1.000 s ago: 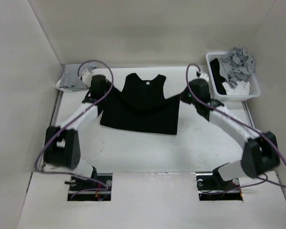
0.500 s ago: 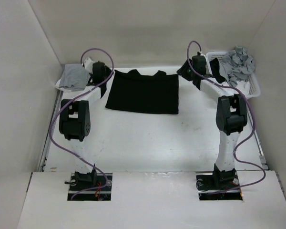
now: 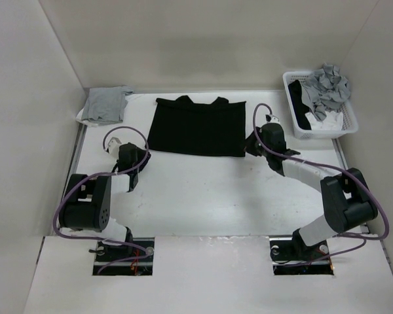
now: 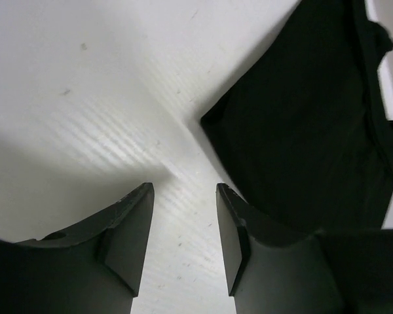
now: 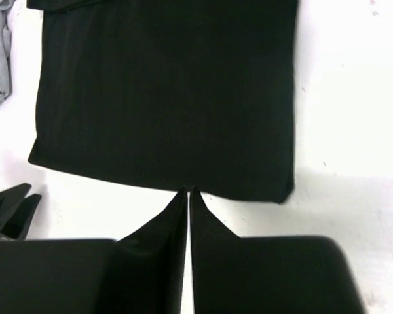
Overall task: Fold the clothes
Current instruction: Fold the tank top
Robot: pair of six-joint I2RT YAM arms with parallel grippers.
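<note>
Both arms have pulled back from the far side of the table (image 3: 203,196) since half a second ago, while the black T-shirt (image 3: 196,126) lies where it lay then, a flat rectangle at the far middle of the table with its collar toward the back wall. Seen from above, the left gripper (image 3: 126,163) hangs over bare table near the shirt's near-left corner and apart from it, and the right gripper (image 3: 252,145) sits just beside the near-right corner. A plain grey garment (image 3: 105,104) rests at the far-left corner of the table, and a white basket (image 3: 318,135) at the far right holds a mottled grey-and-white cloth (image 3: 326,88) and some dark fabric. From the left wrist, the left gripper (image 4: 183,190) is released, its two fingers standing apart over white table with nothing between them; the shirt's corner lies ahead and to the right, clear of the fingers. From the right wrist, the right gripper (image 5: 187,191) is clenched, only a thin slit between its fingers and no cloth in them. Its tips line up with the shirt's near hem, though contact cannot be told, and the grey garment shows at the upper left edge.
</note>
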